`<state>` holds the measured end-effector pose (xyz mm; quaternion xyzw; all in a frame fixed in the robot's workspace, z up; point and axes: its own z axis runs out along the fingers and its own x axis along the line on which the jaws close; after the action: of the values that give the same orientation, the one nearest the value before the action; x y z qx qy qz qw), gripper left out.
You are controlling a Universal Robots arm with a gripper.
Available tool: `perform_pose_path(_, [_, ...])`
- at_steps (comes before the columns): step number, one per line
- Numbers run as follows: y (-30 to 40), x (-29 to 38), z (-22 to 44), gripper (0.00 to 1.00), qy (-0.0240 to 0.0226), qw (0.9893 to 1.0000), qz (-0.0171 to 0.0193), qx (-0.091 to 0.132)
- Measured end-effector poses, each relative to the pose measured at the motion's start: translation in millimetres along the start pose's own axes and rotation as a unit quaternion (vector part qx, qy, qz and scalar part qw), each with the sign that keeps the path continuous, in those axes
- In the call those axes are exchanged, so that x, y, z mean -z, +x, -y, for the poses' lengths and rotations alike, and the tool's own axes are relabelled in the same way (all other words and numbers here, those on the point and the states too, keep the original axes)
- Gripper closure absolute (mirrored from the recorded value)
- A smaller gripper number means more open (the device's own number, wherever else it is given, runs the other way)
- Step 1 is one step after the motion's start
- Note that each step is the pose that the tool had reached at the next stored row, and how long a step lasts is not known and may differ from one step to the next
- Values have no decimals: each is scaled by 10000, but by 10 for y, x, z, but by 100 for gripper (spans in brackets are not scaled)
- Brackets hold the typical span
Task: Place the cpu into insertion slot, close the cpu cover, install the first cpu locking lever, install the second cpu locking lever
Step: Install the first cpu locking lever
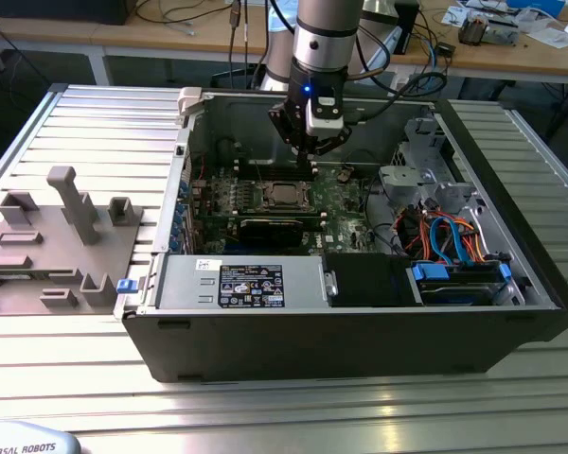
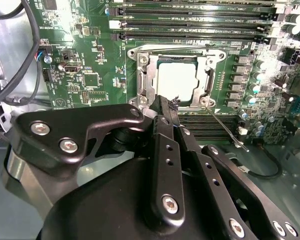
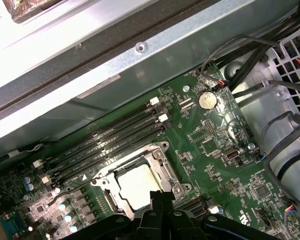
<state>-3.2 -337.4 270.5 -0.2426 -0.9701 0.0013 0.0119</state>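
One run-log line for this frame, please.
cover: closed | cpu: seated, visible through cover's window | gripper: shut, tips at cover's edge | lever: angled out from cover's corner

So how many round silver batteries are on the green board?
1. The battery lies on the board, close to the case wall. More may be hidden.

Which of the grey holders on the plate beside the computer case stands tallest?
The T-topped post near the middle of the plate; the holders around it are all low blocks.
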Motion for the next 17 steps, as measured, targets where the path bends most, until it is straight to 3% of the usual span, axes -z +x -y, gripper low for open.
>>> perform_pose_path(17, [0, 0, 0, 89, 5, 9997, 2, 244])
